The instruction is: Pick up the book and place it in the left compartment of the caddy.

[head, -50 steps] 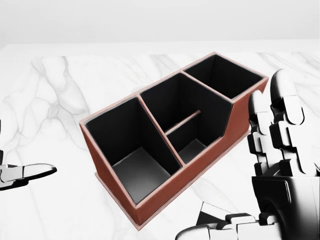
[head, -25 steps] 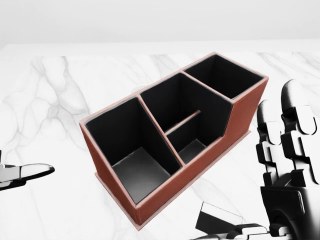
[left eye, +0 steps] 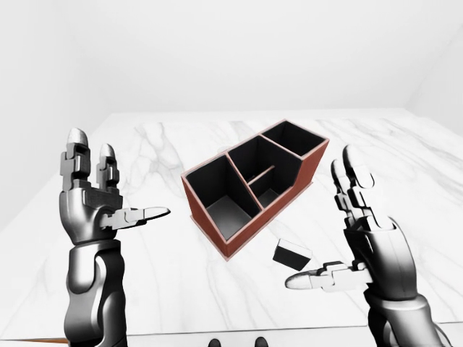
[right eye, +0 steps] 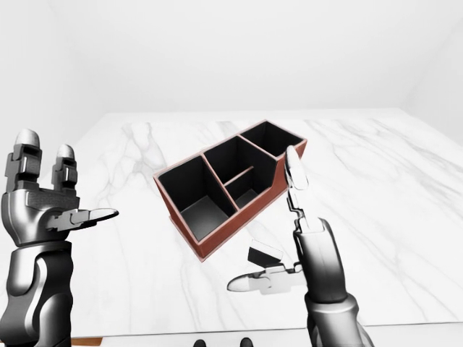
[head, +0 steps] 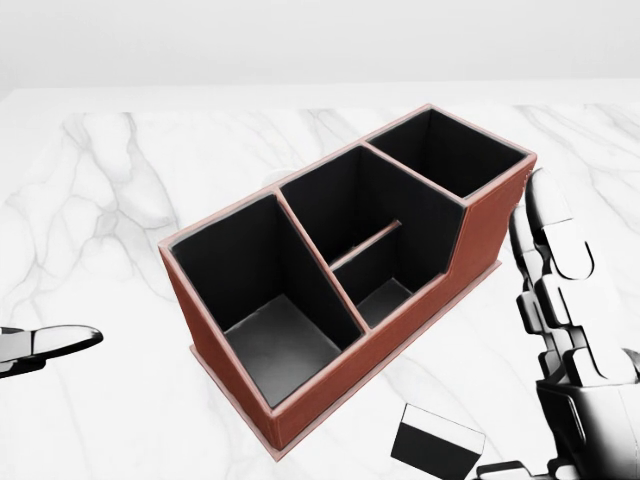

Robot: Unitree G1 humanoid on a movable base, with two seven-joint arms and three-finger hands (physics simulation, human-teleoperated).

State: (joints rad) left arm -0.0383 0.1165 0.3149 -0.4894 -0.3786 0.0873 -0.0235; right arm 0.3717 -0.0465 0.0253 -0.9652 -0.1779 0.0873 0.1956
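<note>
The red-brown caddy (head: 335, 385) with black compartments stands slantwise on the white marble table (left eye: 188, 289). Its left compartment (head: 215, 285) holds nothing. The book (head: 435, 443), small, black and white, lies on the table just below the caddy's right half; it also shows in the left-eye view (left eye: 291, 252). My right hand (left eye: 325, 224) is open to the right of the book, fingers up and thumb pointing left beneath it, not touching it. My left hand (left eye: 123, 179) is open and empty to the left of the caddy, fingers up.
The marble table runs wide to both sides of the caddy, and its near edge (left eye: 239, 334) lies at the bottom of the left-eye view. White walls stand behind. Nothing else lies on the table.
In the head view my right hand has tilted, and its thumb has shifted right along the bottom edge, uncovering the book. My left thumb has shifted slightly to the left. The caddy has not moved.
</note>
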